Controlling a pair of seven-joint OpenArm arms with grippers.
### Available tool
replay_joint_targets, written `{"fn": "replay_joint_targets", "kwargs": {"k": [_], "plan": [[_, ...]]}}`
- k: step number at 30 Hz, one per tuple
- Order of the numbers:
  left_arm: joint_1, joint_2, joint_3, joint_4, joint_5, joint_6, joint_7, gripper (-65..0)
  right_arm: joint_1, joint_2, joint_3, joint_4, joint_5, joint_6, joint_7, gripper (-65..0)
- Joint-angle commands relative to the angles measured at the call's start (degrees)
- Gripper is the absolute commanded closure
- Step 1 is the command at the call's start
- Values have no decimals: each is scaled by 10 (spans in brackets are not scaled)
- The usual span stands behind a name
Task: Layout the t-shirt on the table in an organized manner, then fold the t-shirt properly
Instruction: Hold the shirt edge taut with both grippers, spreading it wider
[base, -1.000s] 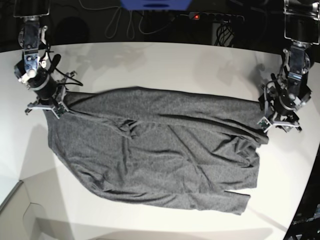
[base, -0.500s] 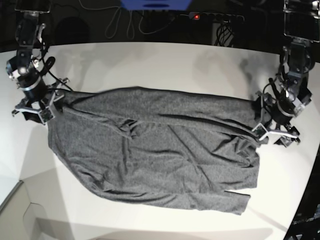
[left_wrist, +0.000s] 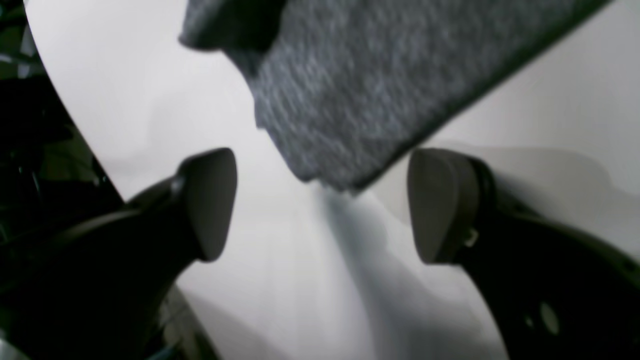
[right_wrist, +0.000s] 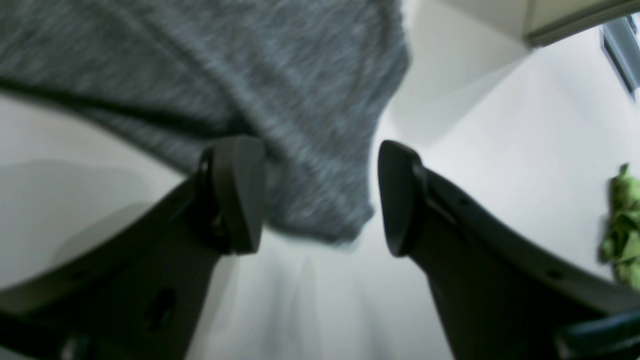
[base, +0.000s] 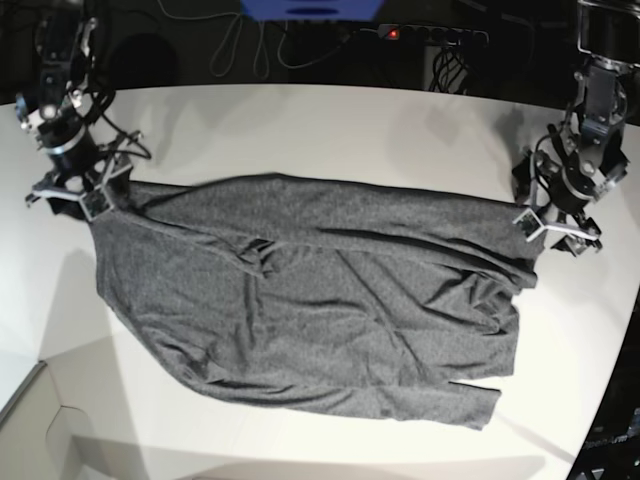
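Both my grippers stand open with nothing between the pads: my left gripper (left_wrist: 320, 205) sits just off one corner of the t-shirt (base: 310, 310), and my right gripper (right_wrist: 320, 195) off the opposite corner, cloth lying loose in front of the jaws on the table (base: 330, 130). The shirt is spread across the middle of the white top, but creased and skewed, the near edge slanting. If I fold from this lay, I judge the wrinkles get trapped and the edges won't line up; regrasping only the top layer would drag it crooked.
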Motion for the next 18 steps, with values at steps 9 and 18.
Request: {"fn": "replay_joint_targets", "kwargs": {"k": [9, 18], "plan": [[-53, -11, 65, -76, 2, -1, -7, -522, -11, -3, 16, 12, 4, -3, 12, -363], [-62, -11, 95, -87, 2, -2, -8, -346, -22, -2, 38, 12, 4, -3, 12, -362]]}}
